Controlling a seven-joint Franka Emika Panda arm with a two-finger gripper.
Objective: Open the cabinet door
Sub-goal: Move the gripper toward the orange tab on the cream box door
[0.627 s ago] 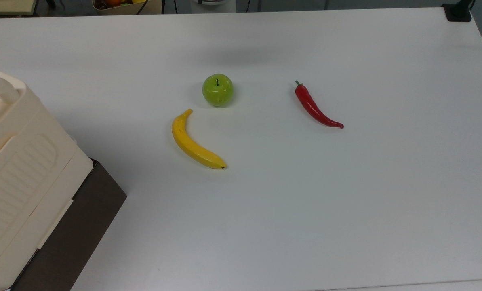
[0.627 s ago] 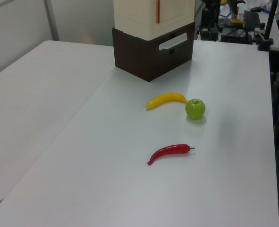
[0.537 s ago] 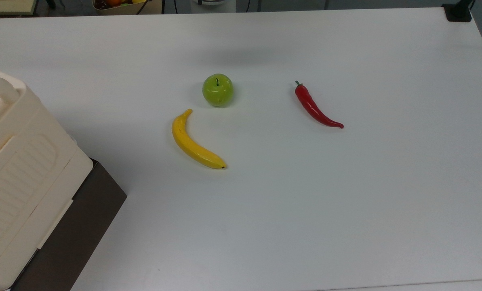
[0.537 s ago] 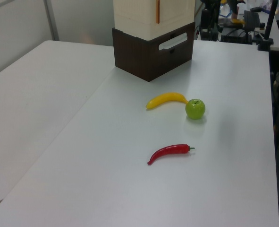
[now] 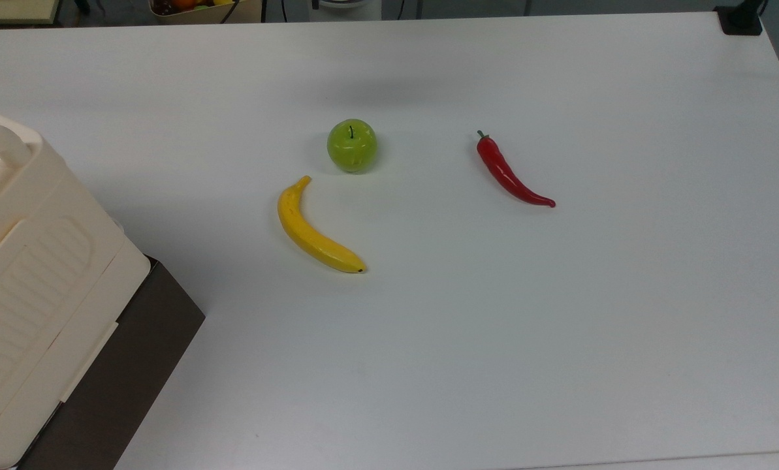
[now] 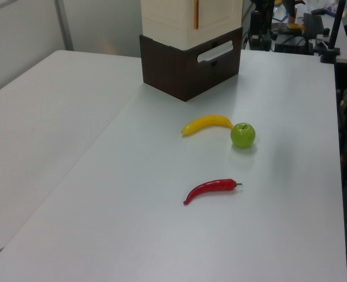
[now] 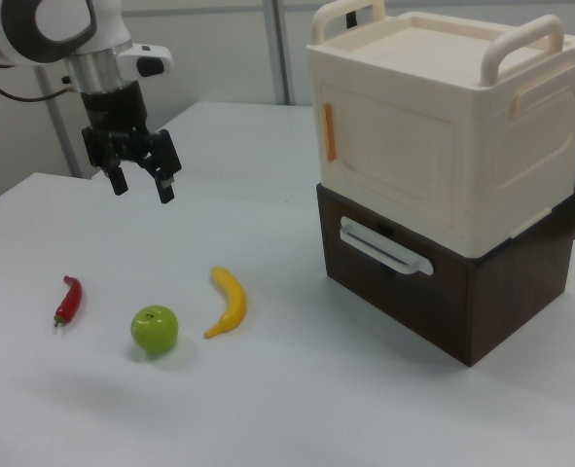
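Nothing on the table (image 7: 297,418) has shifted since the earlier frames: fruit and cabinet lie as they did.

In the right view, nearest the camera is the apple (image 7: 155,329). The pepper (image 7: 67,300) lies at its 10 o'clock and the banana (image 7: 227,302) at its 2 o'clock. All three are apart from each other.

Farther back, the gripper (image 7: 143,188) hangs in the air above the table, at about 11 o'clock from the banana. It points down, its two fingers spread wide with nothing between them.

At 3 o'clock from the banana, well apart from the gripper, stands the cabinet (image 7: 521,146), a cream box on a dark brown base (image 7: 501,302). The base has a white handle (image 7: 384,248) across its front. The door (image 7: 389,161) faces the fruit and sits flush with the cabinet front. An orange strip (image 7: 330,131) runs along the door's edge on the right view's left. Two looped handles rise from the cabinet's top.

In the top view the cabinet (image 5: 30,261) is at 8 o'clock from the banana (image 5: 314,228). The apple (image 5: 352,145) is at the banana's 1 o'clock, and the pepper (image 5: 510,173) at 3 o'clock from the apple.

In the left view the pepper (image 6: 211,189) is nearest. The cabinet (image 6: 191,14) stands far back at 12 o'clock.
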